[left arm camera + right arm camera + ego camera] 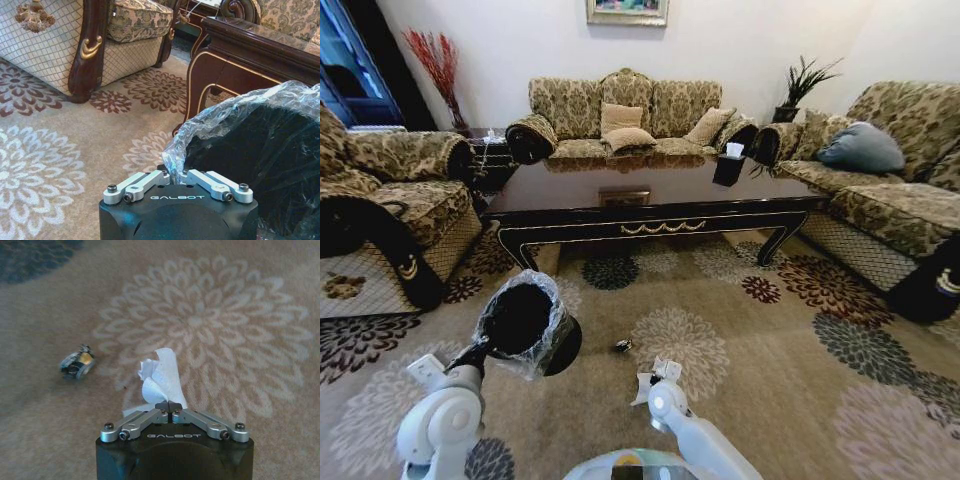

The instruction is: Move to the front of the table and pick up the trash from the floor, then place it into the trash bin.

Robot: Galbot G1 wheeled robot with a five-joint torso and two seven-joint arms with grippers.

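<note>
My left gripper (177,173) is shut on the rim of the trash bin (260,165), a round black bin lined with crinkly clear plastic. In the head view the trash bin (525,322) hangs tilted at the lower left, mouth turned toward me, with the left gripper (480,350) at its near rim. My right gripper (169,405) is shut on the trash, a crumpled white tissue (162,374) that sticks out past the fingertips above the carpet. The right gripper (658,382) and tissue (643,388) show low in the middle. A small dark scrap (77,364) lies on the carpet (623,346). The table (660,212) stands ahead.
Patterned sofas ring the table: one on the left (390,215), one behind it (620,115), one on the right (890,190). A small black tissue box (728,166) sits on the table's right end. Flowered carpet (770,350) lies open between me and the table.
</note>
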